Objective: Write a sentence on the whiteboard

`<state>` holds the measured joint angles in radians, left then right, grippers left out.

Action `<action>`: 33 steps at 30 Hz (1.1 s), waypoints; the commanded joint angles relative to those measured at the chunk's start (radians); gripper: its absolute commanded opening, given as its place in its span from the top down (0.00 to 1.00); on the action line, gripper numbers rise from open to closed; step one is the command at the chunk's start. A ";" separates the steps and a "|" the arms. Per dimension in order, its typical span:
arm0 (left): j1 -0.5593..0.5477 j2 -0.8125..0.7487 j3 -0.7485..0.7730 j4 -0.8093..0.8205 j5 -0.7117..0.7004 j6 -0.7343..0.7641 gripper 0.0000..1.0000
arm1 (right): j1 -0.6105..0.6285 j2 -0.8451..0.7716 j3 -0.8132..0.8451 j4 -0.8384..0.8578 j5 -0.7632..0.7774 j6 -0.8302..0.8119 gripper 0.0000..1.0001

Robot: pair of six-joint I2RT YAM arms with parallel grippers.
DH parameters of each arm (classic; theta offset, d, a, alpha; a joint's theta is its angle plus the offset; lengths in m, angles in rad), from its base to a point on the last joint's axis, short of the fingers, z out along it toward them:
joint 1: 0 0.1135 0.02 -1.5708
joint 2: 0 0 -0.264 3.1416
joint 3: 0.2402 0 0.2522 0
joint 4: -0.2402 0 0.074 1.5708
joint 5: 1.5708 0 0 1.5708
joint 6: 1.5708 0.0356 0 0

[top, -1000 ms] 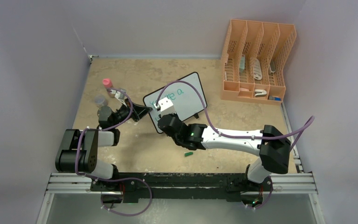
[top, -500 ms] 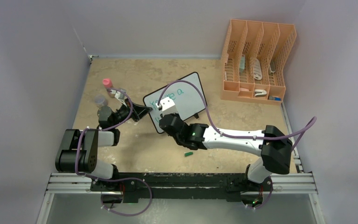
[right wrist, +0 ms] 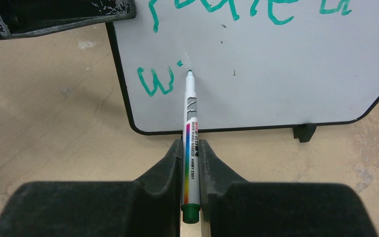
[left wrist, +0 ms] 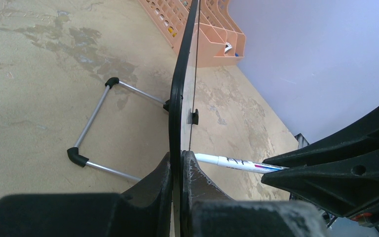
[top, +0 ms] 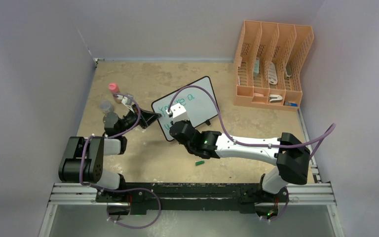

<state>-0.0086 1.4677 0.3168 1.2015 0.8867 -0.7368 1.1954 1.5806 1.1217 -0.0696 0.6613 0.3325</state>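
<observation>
The left gripper [left wrist: 176, 165] pinches the black rim of the glossy, round-cornered whiteboard [right wrist: 276, 74]. The right gripper [right wrist: 191, 144] clamps a slim white marker [right wrist: 190, 113], its long axis pointing tip-first at the board beside the teal sentence [right wrist: 154, 84].

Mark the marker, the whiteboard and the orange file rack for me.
marker [right wrist: 191, 111]: right wrist view, white barrel below the tip.
whiteboard [right wrist: 286, 69]: right wrist view, bare white face right of the tip.
orange file rack [top: 249, 42]: top external view, left mesh wall.
</observation>
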 commanded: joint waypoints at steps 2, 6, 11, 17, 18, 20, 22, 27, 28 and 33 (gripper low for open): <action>0.006 -0.017 0.023 0.027 0.003 0.030 1.00 | -0.003 -0.044 0.004 0.020 0.001 0.014 1.00; 0.006 -0.017 0.024 0.027 0.003 0.030 1.00 | -0.003 -0.044 0.009 0.023 0.000 0.011 1.00; 0.006 -0.016 0.025 0.025 0.003 0.030 1.00 | -0.003 -0.044 0.015 0.028 -0.009 0.007 1.00; 0.006 -0.015 0.025 0.026 0.003 0.030 1.00 | -0.003 -0.045 0.019 0.029 -0.016 0.007 1.00; 0.006 -0.015 0.025 0.025 0.003 0.031 1.00 | -0.002 -0.045 0.019 0.028 -0.016 0.007 1.00; 0.006 -0.015 0.025 0.025 0.003 0.030 1.00 | -0.002 -0.046 0.020 0.028 -0.016 0.008 1.00; 0.006 -0.015 0.025 0.026 0.003 0.030 1.00 | -0.002 -0.048 0.020 0.027 -0.014 0.008 1.00; 0.006 -0.017 0.024 0.025 0.005 0.030 1.00 | -0.002 -0.045 0.022 0.027 -0.005 0.012 1.00; 0.006 -0.017 0.024 0.025 0.006 0.029 1.00 | -0.003 -0.044 0.023 0.025 -0.003 0.013 1.00; 0.006 -0.019 0.024 0.026 0.007 0.028 1.00 | -0.003 -0.028 0.028 0.009 -0.008 0.025 1.00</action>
<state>-0.0086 1.4677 0.3172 1.2011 0.8867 -0.7368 1.1954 1.5806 1.1217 -0.0692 0.6373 0.3367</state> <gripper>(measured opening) 0.030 0.149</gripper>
